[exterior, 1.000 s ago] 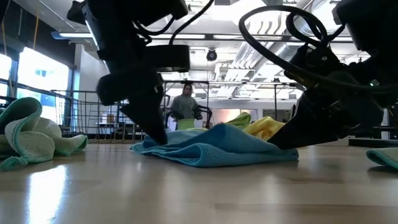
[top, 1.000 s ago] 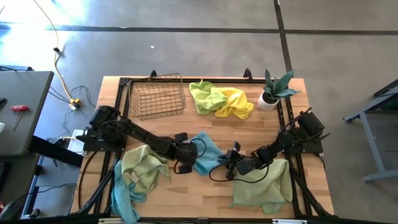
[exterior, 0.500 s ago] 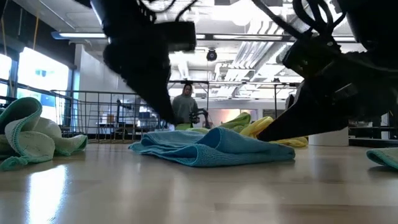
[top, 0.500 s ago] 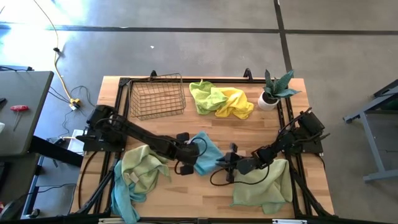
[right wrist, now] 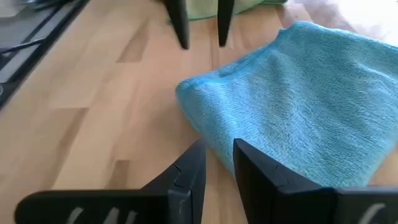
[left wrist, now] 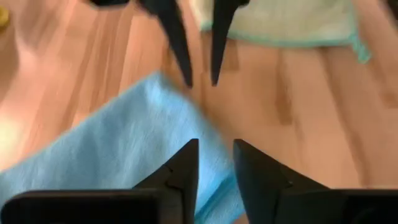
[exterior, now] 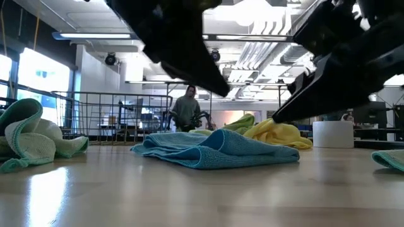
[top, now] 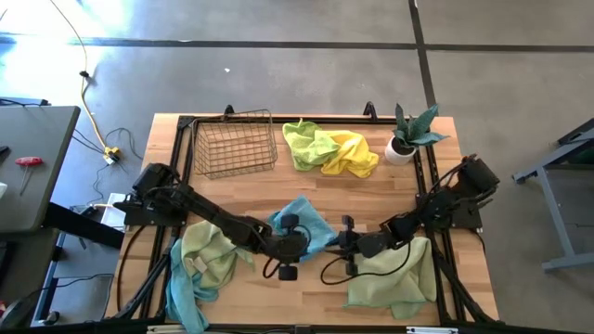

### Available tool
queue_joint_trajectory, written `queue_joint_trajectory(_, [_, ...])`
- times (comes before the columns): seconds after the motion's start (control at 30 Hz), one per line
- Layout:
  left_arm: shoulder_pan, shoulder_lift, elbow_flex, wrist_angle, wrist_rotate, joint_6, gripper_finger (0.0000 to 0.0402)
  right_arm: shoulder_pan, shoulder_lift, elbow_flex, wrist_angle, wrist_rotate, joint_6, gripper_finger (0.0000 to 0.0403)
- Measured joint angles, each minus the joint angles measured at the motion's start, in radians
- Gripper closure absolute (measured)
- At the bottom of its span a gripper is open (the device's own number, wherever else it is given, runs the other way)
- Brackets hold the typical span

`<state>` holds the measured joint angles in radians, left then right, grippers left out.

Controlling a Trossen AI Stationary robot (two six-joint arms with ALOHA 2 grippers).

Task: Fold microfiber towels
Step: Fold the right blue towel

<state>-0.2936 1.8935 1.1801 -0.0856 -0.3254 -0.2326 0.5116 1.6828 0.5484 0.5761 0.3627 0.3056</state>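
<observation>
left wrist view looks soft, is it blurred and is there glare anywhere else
Left wrist view: motion-smeared, the blue towel edges soft. Low view: both arms backlit into dark silhouettes by bright ceiling lights. High view: sun glare on the floor at top left. Right wrist view: sharp.

The wooden table (top: 306, 283) carries microfiber towels (top: 329, 150), a wire basket (top: 234, 144) and a potted plant (top: 408, 134).

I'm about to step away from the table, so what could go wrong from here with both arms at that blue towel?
Both grippers, left gripper and right gripper, face each other closely beside the blue towel; they might collide. Neither holds the cloth, which lies bunched, so a regrasp may catch several layers and spoil the fold. The right arm's cable loops over the pale green towel and could drag it.
</observation>
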Motion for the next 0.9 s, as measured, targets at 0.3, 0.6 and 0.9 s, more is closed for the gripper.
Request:
queue_joint_trajectory(0.3, [-0.013, 0.118, -0.001, 0.249, -0.029, 0.087, 0.0217, 0.000, -0.139, 0.000, -0.264, -0.030, 0.042, 0.0322])
queue_joint_trajectory(0.6, [0.008, 0.165, -0.001, 0.114, -0.001, -0.097, 0.0222, 0.000, -0.135, 0.000, -0.259, -0.019, 0.249, 0.0298])
queue_joint_trajectory(0.9, [-0.026, 0.164, -0.001, 0.074, 0.054, -0.202, 0.0238, -0.001, -0.033, 0.000, -0.108, 0.078, 0.419, 0.0297])
